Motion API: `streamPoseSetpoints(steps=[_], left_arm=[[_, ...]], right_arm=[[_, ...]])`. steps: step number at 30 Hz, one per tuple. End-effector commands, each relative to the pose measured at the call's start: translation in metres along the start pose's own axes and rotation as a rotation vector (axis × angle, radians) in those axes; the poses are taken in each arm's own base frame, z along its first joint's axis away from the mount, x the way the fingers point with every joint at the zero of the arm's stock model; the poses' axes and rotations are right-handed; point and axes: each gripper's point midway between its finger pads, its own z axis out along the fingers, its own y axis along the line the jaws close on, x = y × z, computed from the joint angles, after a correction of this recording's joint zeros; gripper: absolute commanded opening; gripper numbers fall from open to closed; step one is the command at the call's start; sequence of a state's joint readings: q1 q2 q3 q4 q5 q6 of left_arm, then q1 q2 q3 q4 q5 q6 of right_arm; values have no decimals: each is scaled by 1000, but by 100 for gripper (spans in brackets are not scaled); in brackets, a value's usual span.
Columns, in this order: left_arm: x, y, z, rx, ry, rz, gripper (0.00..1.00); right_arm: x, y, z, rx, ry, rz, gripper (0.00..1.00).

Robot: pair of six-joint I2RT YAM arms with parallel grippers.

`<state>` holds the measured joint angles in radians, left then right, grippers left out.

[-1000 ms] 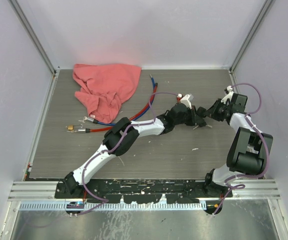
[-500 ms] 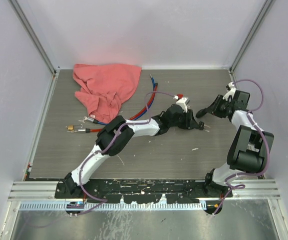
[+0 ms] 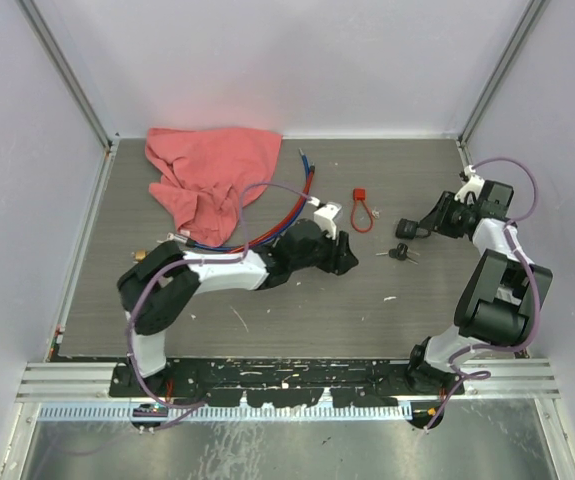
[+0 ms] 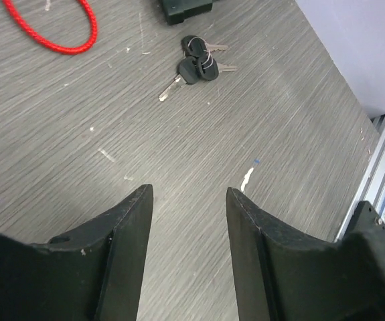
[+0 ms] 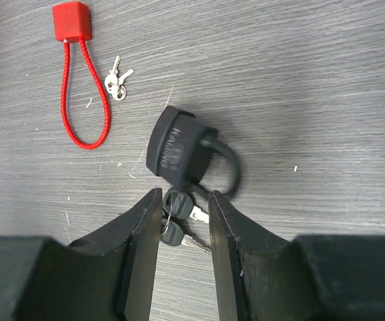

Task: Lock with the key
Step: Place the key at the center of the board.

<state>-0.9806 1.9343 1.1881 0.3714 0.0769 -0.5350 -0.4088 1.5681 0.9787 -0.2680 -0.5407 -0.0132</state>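
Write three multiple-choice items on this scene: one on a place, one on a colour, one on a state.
1. Relative to the padlock, the black-headed keys lie: A in its keyhole; B on top of it; C apart from it, on the table.
2. The cable lock is: A blue; B red; C green.
3. The left claw is: A open and empty; B shut on the keys; C shut on the padlock.

C: the left wrist view shows bare table between them.
B: its cord and block are both red.
A: its jaws stand apart with nothing between.
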Motion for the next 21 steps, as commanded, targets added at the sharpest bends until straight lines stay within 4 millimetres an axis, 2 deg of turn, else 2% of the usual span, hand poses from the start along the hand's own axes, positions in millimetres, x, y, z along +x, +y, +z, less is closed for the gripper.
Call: streamPoseSetpoints(steps=[1,2,9,14,16,21], left_arm=[[-28,-3,-43,-23,-111,94,49],[-19,4,-53,-44,-95,100,49],[8,34,-121,-152,-95,94,51],[27,46,-162,-194,-82,50,52],[25,48,-180,-209,-108,34,56],[20,66,-211,-302,-157,37,69]], right_arm=[[-33,16,-21,-44,-89,-103,40],[-34,18,-22,-50,-91,-106,40],[-40,37,-35,-124,-114,-162,40],[-46,77,-62,-290,-187,-264,39],[-48,94,-74,-352,-226,-314,38],[-49,131,-105,-500,-312,-418,38]])
